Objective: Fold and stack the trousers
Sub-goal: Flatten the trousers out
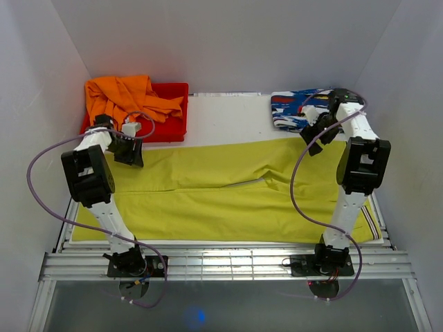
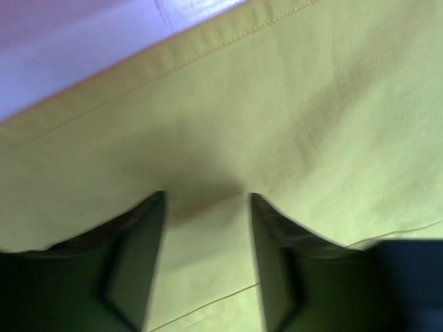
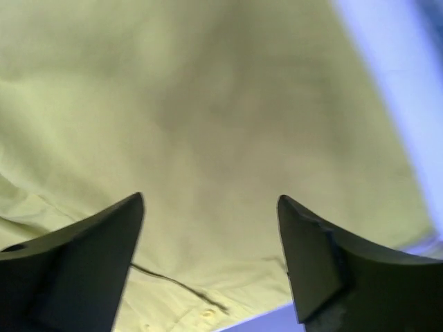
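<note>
The yellow-green trousers (image 1: 228, 194) lie spread flat across the table, with the striped waistband (image 1: 372, 223) at the near right. My left gripper (image 1: 130, 153) is open just above the far left leg end. The left wrist view shows yellow cloth (image 2: 311, 104) and its stitched hem (image 2: 208, 55) beyond the open gripper (image 2: 206, 197). My right gripper (image 1: 313, 142) is open over the far right edge of the trousers. The right wrist view shows the open gripper (image 3: 209, 198) above yellow cloth (image 3: 208, 104), with nothing held.
An orange garment (image 1: 124, 97) lies heaped on a red tray (image 1: 174, 114) at the back left. A folded blue, white and red patterned cloth (image 1: 294, 107) sits at the back right. A white board (image 1: 228, 117) lies under the trousers. White walls enclose three sides.
</note>
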Controlling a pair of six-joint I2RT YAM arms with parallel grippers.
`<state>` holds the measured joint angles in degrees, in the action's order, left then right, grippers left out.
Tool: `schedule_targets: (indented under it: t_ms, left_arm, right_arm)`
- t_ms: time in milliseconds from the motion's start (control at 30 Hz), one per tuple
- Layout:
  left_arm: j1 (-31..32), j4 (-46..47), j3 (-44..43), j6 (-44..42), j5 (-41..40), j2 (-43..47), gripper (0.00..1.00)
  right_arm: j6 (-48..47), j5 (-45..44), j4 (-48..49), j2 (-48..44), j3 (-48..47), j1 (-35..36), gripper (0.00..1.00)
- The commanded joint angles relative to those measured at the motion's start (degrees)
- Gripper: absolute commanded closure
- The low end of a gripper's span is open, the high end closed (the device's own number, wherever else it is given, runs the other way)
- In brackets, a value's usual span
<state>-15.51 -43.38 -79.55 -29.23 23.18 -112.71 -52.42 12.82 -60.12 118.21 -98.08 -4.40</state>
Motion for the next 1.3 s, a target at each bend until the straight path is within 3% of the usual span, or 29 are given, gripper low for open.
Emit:
schedule_targets:
  t_ms: [0,100,167,267,567,733,900,1033,1200,1267]
  left_arm:
    - [-0.4,-7.9,-8.7,-0.5,2.5,-1.1,0.31]
    - [-0.6,-9.4,-16.6,-0.3,6.3,-2.4,0.02]
    - [-0.5,-9.4,-20.9,1.1,8.6,-3.7,0.02]
    - [-0.6,-9.9,-26.3,4.0,10.5,-6.2,0.02]
    - [-0.5,-15.5,-38.7,8.1,7.7,-12.0,0.02]
    - [-0.6,-17.8,-41.1,7.9,5.0,-12.7,0.02]
    - [-0.6,-18.9,-42.4,8.1,3.5,-13.1,0.02]
    - [-1.0,-18.9,-43.4,9.4,4.4,-13.8,0.03]
    - [-1.9,-18.9,-46.4,9.8,5.2,-16.0,0.08]
    - [-2.2,-18.6,-48.5,9.5,5.6,-16.9,0.12]
  right_arm:
    - [-5.7,-0.5,-7.5,2.7,-14.1,-4.2,0.12]
    - [-10.6,-1.6,-11.7,8.3,-26.3,-8.0,0.16]
    - [-13.1,-3.0,-12.4,11.7,-30.1,-9.7,0.19]
    - [-14.7,-2.5,-8.6,12.7,-28.3,-11.4,0.21]
    - [-6.6,2.9,8.2,18.0,-25.0,-14.9,0.27]
    - [-4.9,7.5,7.8,22.7,-25.1,-15.0,0.28]
    - [-9.9,7.1,3.0,25.4,-22.5,-14.9,0.32]
    - [-13.3,7.2,-2.2,26.8,-22.2,-14.9,0.53]
    - [-17.2,5.7,-5.5,25.5,-19.9,-14.8,0.92]
    - [-17.7,5.7,-4.8,23.8,-19.6,-15.0,0.92]
